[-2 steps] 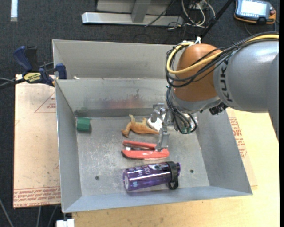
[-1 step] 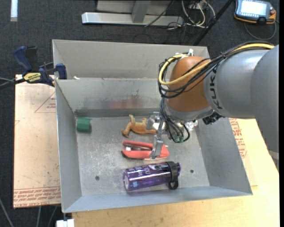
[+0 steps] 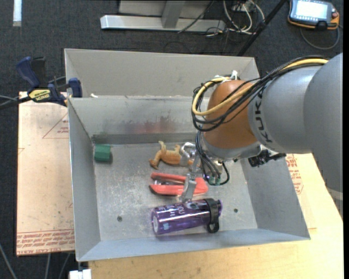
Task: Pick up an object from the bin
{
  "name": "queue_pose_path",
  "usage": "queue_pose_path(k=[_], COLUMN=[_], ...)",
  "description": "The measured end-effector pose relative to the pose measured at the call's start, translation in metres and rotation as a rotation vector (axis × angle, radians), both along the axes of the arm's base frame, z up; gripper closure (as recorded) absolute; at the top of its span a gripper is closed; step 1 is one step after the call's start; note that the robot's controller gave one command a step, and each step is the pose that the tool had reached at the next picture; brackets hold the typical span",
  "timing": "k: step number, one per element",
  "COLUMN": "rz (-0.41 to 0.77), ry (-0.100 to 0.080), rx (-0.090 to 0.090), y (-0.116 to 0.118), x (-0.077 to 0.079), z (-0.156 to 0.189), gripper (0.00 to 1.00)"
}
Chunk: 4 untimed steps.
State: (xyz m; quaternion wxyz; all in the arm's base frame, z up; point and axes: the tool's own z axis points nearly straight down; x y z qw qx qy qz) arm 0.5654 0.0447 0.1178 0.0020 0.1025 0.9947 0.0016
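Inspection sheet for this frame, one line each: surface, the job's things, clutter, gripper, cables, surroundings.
Surface: grey metal bin, floor scuffed.
Job's things: red-handled tool mid-bin and purple cylinder with a black cap by the near wall, both nearest the gripper.
Clutter: green block at the left; tan toy animal towards the back wall.
Gripper: gripper low over the red-handled tool, just above the cylinder; contact cannot be told.
Cables: yellow and black cables along the wrist.
Surroundings: orange-edged handheld unit, top right.
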Motion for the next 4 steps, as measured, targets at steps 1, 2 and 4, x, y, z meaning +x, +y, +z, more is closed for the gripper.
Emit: queue_pose_path(k=[1,2,4], rz=[0.050,-0.107,-0.144], ry=[-0.002,-0.015,-0.003], rx=[0.001,0.004,0.003], y=[-0.007,-0.006,-0.006], x=[0.007,0.003,-0.001], z=[-0.040,-0.051,-0.045], gripper=[0.00,1.00,1.00])
